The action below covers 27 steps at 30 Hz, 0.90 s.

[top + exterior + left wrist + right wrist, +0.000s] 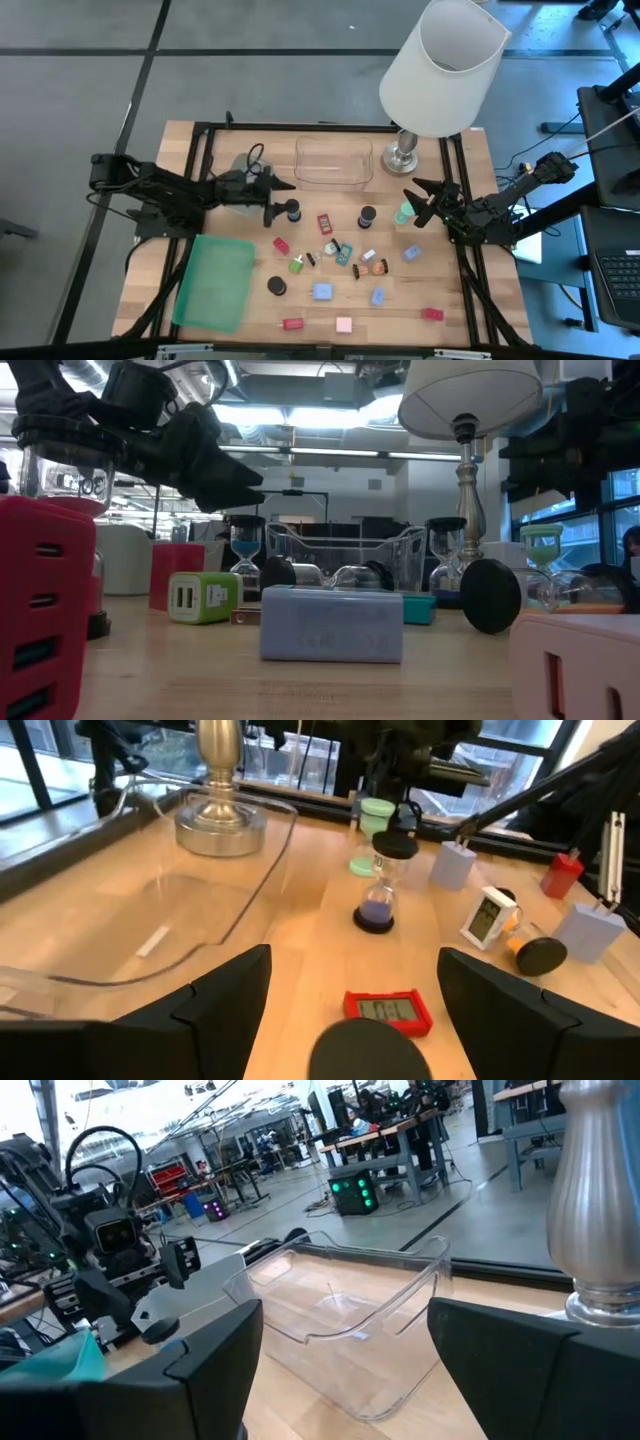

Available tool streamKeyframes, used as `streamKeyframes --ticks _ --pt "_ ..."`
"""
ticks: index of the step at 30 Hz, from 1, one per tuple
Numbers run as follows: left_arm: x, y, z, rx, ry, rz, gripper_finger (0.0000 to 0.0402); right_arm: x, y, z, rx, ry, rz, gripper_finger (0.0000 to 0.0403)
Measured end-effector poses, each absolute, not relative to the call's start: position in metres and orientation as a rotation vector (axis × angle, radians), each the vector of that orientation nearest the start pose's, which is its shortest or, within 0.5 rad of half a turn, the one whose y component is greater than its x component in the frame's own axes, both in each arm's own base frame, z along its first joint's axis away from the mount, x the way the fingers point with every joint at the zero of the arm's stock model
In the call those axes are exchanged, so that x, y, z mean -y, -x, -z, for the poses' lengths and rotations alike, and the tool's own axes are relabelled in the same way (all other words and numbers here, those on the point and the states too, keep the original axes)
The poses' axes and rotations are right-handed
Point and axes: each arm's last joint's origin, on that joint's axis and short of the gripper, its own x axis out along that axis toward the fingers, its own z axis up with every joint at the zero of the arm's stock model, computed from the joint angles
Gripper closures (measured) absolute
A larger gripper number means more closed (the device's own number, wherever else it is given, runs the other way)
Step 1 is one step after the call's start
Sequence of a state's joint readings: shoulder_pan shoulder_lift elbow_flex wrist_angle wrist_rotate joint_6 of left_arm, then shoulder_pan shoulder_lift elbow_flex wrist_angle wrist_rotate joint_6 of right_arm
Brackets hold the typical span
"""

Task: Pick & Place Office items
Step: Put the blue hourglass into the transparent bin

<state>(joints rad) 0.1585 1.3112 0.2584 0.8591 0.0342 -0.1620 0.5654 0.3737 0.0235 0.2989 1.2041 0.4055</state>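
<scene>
Hourglass-shaped timers with round black caps are standing among the office items: the blue-sand hourglass [291, 211] is sitting below the spread fingers of the left gripper [281, 198], its matte black cap [370, 1048] showing just below the two dark fingers, which are standing apart and not touching it. Just past that pincer's tips, a flat red plastic digital clock [388, 1009] is lying face up, and farther ahead a purple-sand hourglass [381, 885] is standing upright. The right gripper [421, 203] is hanging with its jaws apart, empty, a mint-green hourglass [403, 213] just beside its tips. Small boxy charger blocks, red [432, 314], pale blue [322, 292] and pink [344, 324], are lying scattered on the pale wooden table [450, 290], well apart from both pincers. Ahead of both pincers, a clear rounded plastic tray [333, 162] is resting beside the polished metal lamp base [403, 152] under a white shade [443, 66]. A translucent green tray [214, 281] is lying beside the left arm.
</scene>
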Motion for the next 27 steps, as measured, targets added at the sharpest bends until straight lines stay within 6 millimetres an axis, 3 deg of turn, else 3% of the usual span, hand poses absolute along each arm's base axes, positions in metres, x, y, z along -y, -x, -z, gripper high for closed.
streamKeyframes --ticks 5,10,15,27 --pt "-0.027 -0.219 -0.156 -0.192 0.156 -0.12 0.0104 -0.032 -0.101 -0.167 0.09 -0.341 0.637 0.0115" --pt "-0.018 -0.219 -0.15 -0.264 -0.015 -0.076 0.0103 -0.032 -0.101 -0.166 0.079 -0.327 0.639 0.0114" --pt "-0.017 -0.218 -0.15 -0.28 -0.154 -0.14 0.0102 -0.032 -0.101 -0.166 0.075 -0.322 0.639 0.0114" --pt "-0.017 -0.217 -0.144 -0.333 -0.043 -0.148 0.0102 -0.032 -0.101 -0.166 0.067 -0.298 0.639 0.0114"
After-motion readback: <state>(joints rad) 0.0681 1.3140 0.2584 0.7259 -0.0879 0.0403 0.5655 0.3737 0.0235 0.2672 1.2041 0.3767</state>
